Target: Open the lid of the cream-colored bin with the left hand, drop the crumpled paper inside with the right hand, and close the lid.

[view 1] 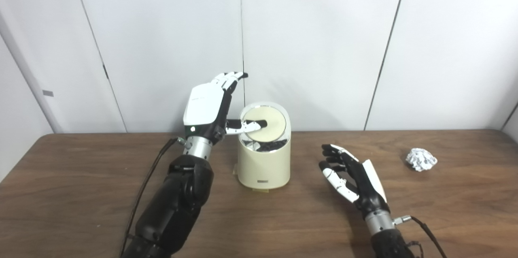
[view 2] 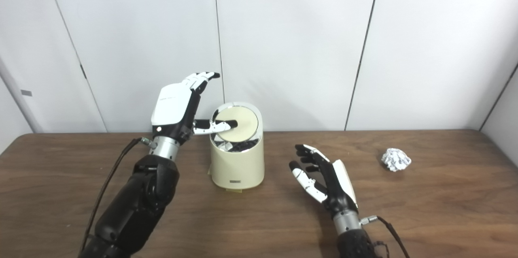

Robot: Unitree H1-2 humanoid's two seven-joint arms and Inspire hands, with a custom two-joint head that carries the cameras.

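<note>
The cream-colored bin [view 1: 264, 167] stands on the wooden table near its middle. Its round lid [view 1: 268, 122] is shut, with a shiny rim showing under its front edge. My left hand [view 1: 208, 106] is raised just left of the bin, fingers together and pointing up, with its thumb lying across the lid's face. My right hand [view 1: 350, 177] is open and empty, resting low over the table to the right of the bin. The crumpled paper [view 1: 421, 159] lies on the table at the far right, well apart from the right hand.
The brown wooden table [view 1: 81, 193] runs the width of the view. White wall panels [view 1: 323, 47] stand right behind the bin. A black cable [view 1: 147, 177] hangs along my left forearm.
</note>
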